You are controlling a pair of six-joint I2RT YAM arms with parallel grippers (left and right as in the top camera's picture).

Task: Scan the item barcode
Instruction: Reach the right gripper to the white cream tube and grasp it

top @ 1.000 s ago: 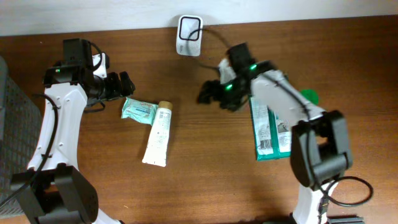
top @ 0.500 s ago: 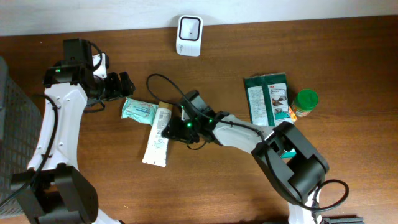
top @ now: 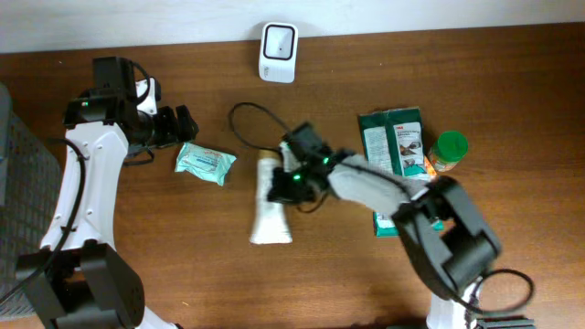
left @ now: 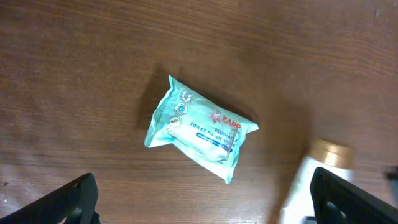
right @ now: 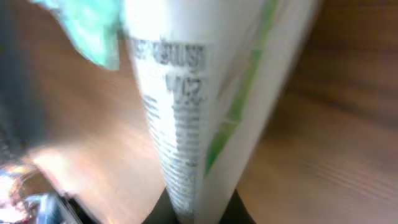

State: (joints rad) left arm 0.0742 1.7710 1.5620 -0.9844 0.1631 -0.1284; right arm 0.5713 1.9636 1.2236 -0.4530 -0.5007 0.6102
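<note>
While right claw (top: 280, 187) is clamped tight on white tube (top: 271, 221) at its cap end | tube long axis trails from claw toward robot base, low over counter (top: 183, 274) | scanner (top: 278, 41) well beyond claw, opposite way | left claw (top: 186, 125) fully spread, empty, farther off

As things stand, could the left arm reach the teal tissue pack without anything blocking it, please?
Probably yes. The open left gripper hovers close to the tissue pack, which lies flat with nothing on it. The white tube, gripped by the right gripper, lies apart from it.
</note>
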